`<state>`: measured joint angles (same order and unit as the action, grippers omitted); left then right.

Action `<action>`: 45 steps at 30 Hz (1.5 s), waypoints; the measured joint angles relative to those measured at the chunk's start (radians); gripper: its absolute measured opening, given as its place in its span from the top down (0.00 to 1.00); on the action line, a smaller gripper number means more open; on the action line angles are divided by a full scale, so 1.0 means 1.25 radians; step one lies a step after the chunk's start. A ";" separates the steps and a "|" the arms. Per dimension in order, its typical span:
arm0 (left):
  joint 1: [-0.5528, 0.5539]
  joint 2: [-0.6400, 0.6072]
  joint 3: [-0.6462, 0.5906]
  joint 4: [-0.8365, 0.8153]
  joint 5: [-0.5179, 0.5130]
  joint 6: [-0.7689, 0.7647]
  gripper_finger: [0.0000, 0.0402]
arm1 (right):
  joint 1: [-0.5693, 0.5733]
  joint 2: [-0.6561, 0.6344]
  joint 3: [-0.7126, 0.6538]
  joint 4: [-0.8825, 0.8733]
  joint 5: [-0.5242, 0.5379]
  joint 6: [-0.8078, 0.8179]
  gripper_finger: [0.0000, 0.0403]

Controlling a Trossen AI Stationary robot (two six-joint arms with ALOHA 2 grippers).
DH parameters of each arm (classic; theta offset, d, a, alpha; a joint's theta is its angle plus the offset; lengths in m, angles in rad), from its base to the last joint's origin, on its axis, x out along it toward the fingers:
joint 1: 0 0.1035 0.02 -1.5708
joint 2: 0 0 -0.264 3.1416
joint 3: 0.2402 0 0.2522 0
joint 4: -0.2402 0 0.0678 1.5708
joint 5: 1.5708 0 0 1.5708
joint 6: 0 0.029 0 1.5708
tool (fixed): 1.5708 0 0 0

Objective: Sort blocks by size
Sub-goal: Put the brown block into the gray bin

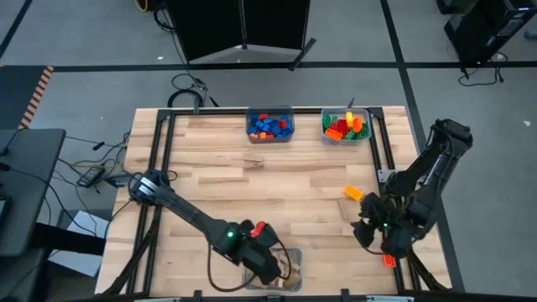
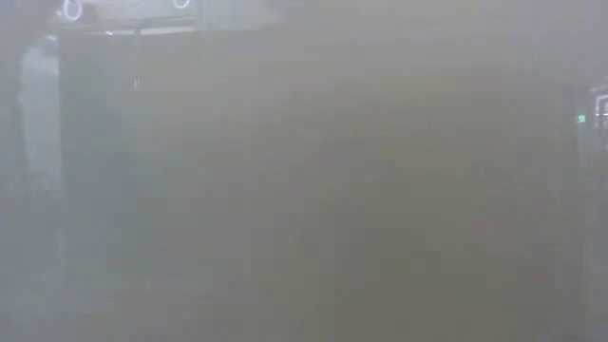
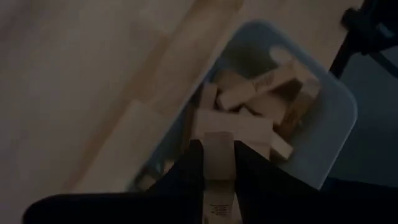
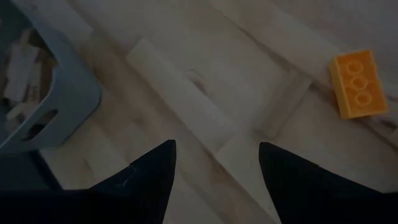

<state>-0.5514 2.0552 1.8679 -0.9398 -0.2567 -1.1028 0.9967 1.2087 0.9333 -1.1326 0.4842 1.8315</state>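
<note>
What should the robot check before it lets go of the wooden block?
1. Left claw shut on the wooden block: ok.
2. Block is over the bin of wooden blocks, not the bare table: ok.
3. Room in that bin for one more: ok, though it is already well filled.
4. Right claw open and holding nothing, over the table: ok.
5. Orange brick lying loose on the table, not yet sorted: not ok.
6. Low view to check the height of the drop: cannot tell, it shows only haze.
</note>
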 joint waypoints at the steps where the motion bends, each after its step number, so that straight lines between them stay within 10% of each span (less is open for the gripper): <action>1: 0.000 0.008 0.005 -0.007 0.019 -0.021 0.84 | 0.013 0.000 0.000 0.000 0.004 0.014 0.39; 13: -0.026 0.012 0.005 -0.001 0.060 -0.190 0.44 | 0.121 0.000 0.000 0.000 0.061 0.128 0.39; 26: 0.045 0.008 0.053 -0.005 0.053 -0.179 0.40 | 0.140 0.000 0.000 0.001 0.061 0.135 0.39; 45: 0.445 0.007 0.081 -0.262 0.124 0.368 0.40 | 0.140 0.000 0.000 -0.014 0.099 0.172 0.39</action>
<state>0.0053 2.0640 1.9690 -1.2668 -0.1023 -0.6422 1.1713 1.2087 0.9333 -1.1502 0.6077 2.0461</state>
